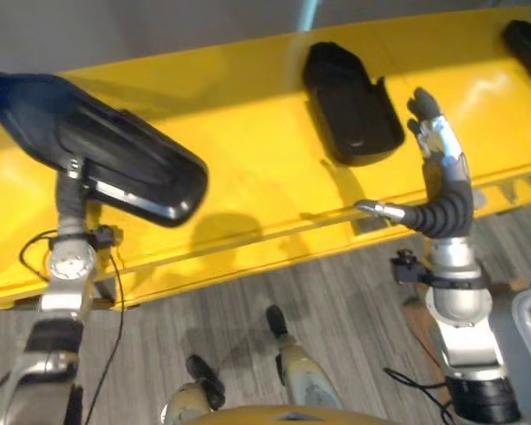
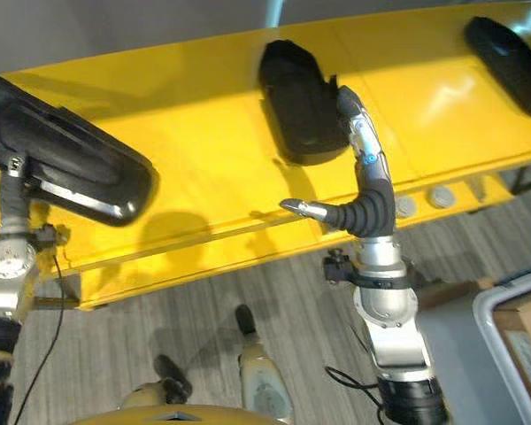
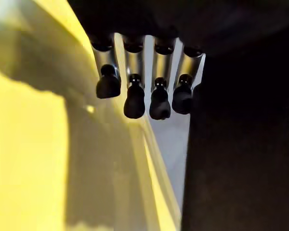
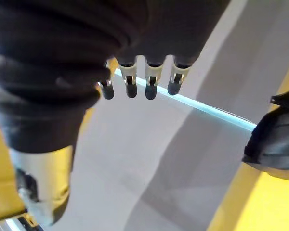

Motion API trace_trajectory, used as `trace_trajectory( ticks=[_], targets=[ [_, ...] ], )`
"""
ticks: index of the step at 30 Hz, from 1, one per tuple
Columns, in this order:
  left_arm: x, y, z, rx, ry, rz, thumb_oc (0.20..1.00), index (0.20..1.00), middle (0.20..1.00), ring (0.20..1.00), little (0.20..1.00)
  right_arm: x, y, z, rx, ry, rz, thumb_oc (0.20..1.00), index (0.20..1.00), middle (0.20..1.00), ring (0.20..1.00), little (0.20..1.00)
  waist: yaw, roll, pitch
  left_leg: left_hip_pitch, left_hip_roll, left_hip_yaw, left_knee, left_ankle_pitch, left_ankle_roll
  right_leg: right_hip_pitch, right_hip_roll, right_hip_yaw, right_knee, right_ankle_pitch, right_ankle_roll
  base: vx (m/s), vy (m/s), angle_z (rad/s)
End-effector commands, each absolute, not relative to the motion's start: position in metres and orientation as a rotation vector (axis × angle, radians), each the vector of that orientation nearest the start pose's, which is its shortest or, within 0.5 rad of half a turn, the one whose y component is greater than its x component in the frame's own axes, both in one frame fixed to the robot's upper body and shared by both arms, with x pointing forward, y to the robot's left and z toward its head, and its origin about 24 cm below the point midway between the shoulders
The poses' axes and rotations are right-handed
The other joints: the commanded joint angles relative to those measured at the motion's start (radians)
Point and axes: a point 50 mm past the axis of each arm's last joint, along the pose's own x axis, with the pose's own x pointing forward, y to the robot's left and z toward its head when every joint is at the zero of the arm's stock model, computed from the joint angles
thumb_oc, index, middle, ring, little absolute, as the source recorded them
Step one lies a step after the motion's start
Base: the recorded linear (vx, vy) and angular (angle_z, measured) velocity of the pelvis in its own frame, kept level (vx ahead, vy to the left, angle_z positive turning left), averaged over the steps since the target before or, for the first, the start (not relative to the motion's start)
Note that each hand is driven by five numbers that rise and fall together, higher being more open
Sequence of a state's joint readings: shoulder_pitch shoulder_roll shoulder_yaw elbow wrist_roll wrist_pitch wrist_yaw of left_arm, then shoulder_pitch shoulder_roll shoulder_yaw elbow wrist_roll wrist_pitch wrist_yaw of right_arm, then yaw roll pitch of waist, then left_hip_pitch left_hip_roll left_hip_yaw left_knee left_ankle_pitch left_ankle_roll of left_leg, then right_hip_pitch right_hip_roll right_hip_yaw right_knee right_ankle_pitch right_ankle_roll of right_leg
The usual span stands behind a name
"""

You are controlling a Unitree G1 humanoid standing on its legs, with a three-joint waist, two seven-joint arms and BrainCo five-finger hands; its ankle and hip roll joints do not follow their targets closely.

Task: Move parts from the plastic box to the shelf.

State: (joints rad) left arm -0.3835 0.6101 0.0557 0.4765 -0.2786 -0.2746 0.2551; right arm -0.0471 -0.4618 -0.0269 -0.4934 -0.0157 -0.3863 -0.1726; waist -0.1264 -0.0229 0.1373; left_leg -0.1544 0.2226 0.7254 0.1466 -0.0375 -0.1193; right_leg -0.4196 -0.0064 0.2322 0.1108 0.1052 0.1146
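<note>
The yellow shelf [image 1: 248, 177] crosses the head views from 9 to 3 o'clock. The left hand [image 3: 149, 91] holds a long black part [image 1: 115, 150] above the shelf at abt 10 o'clock. The hand itself is hidden under the part in the head views. In the left wrist view its fingers [image 3: 135, 101] curl beside the dark part, so it is clamped on the part. A second black part [image 1: 350, 106] lies on the shelf at abt 1 o'clock. The right hand [image 1: 438, 137] is just beside it, at its 3 o'clock side, fingers straight and apart, thumb out, holding nothing. A third black part [image 2: 509, 62] lies on the shelf at 2 o'clock, well apart. The corner of a grey plastic box [image 2: 504, 305] shows at 4 o'clock on the floor side.
</note>
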Motion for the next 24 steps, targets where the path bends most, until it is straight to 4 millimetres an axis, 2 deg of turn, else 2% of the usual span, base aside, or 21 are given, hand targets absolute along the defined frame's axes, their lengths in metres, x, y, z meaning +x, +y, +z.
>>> trace_trajectory(
  ticks=[1,3,5,6,10,11,13,16,17,19,24],
  targets=[
    [0.322,0.313,0.161,0.359,-0.346,0.393,0.200,0.200,0.200,0.200,0.200,0.194,-0.181,0.227,-0.318,-1.090,0.052,1.000,1.000,1.000,1.000,1.000,0.011,0.048,0.010,0.137,0.019,0.014,0.088,-0.202,-0.059,-0.018,0.031,-0.008,0.063,-0.120,0.147,0.01,0.007,-0.13],
    [0.328,0.331,0.172,0.487,-0.276,0.400,0.200,0.200,0.200,0.200,0.200,0.193,-0.177,0.231,-0.283,-1.117,0.099,1.000,1.000,1.000,1.000,1.000,0.007,0.050,0.013,0.135,0.029,0.016,0.099,-0.203,-0.063,-0.035,0.035,-0.017,0.060,-0.109,0.147,0.02,-0.005,-0.15],
    [0.329,0.331,0.174,0.489,-0.279,0.398,0.200,0.200,0.200,0.200,0.200,0.193,-0.177,0.232,-0.280,-1.119,0.096,1.000,1.000,1.000,1.000,1.000,0.009,0.047,0.014,0.133,0.030,0.015,0.100,-0.204,-0.063,-0.036,0.035,-0.018,0.060,-0.109,0.147,0.01,-0.008,-0.10],
    [0.333,0.340,0.183,0.585,-0.249,0.402,0.200,0.200,0.200,0.200,0.200,0.193,-0.176,0.233,-0.256,-1.130,0.117,1.000,1.000,1.000,1.000,1.000,0.008,0.048,0.014,0.132,0.037,0.014,0.107,-0.206,-0.064,-0.040,0.036,-0.021,0.059,-0.104,0.147,0.02,-0.003,-0.04],
    [0.336,0.353,0.206,0.830,-0.184,0.359,0.200,0.200,0.200,0.200,0.200,0.193,-0.175,0.236,-0.244,-1.150,0.148,1.000,1.000,1.000,1.000,1.000,0.010,0.053,0.017,0.132,0.052,0.017,0.119,-0.205,-0.068,-0.048,0.037,-0.035,0.059,-0.099,0.147,0.01,-0.001,-0.02],
    [0.335,0.359,0.219,0.966,-0.151,0.336,0.200,0.200,0.200,0.200,0.200,0.192,-0.175,0.238,-0.246,-1.167,0.156,1.000,1.000,1.000,1.000,1.000,0.011,0.058,0.017,0.131,0.057,0.019,0.123,-0.206,-0.068,-0.051,0.036,-0.039,0.062,-0.097,0.147,0.01,-0.007,-0.05],
    [0.335,0.361,0.231,1.079,-0.129,0.305,0.200,0.200,0.200,0.200,0.200,0.192,-0.175,0.239,-0.237,-1.181,0.161,1.000,1.000,1.000,1.000,1.000,0.014,0.062,0.019,0.130,0.060,0.018,0.124,-0.207,-0.068,-0.054,0.035,-0.045,0.063,-0.095,0.147,0.00,0.000,0.00],
    [0.336,0.362,0.239,1.162,-0.105,0.281,0.200,0.200,0.200,0.200,0.200,0.193,-0.174,0.239,-0.231,-1.183,0.171,1.000,1.000,1.000,1.000,1.000,0.013,0.064,0.021,0.131,0.063,0.016,0.127,-0.206,-0.069,-0.055,0.033,-0.050,0.065,-0.093,0.147,0.00,0.000,0.00],
    [0.336,0.362,0.247,1.244,-0.093,0.266,0.200,0.200,0.200,0.200,0.200,0.193,-0.174,0.239,-0.224,-1.183,0.178,1.000,1.000,1.000,1.000,1.000,0.015,0.066,0.021,0.132,0.063,0.017,0.128,-0.205,-0.069,-0.057,0.031,-0.054,0.068,-0.094,0.147,0.00,0.000,0.00],
    [0.338,0.363,0.249,1.314,-0.062,0.259,0.200,0.200,0.200,0.200,0.200,0.194,-0.174,0.239,-0.220,-1.184,0.183,1.000,1.000,1.000,1.000,1.000,0.010,0.069,0.021,0.133,0.065,0.019,0.126,-0.205,-0.070,-0.058,0.030,-0.056,0.071,-0.095,0.147,0.00,0.000,0.00],
    [0.345,0.360,0.246,1.350,-0.030,0.259,0.200,0.200,0.200,0.200,0.200,0.195,-0.174,0.238,-0.205,-1.182,0.186,1.000,1.000,1.000,1.000,1.000,0.008,0.071,0.025,0.129,0.068,0.018,0.132,-0.207,-0.069,-0.064,0.030,-0.055,0.075,-0.096,0.147,0.00,0.000,0.00]
  ],
)
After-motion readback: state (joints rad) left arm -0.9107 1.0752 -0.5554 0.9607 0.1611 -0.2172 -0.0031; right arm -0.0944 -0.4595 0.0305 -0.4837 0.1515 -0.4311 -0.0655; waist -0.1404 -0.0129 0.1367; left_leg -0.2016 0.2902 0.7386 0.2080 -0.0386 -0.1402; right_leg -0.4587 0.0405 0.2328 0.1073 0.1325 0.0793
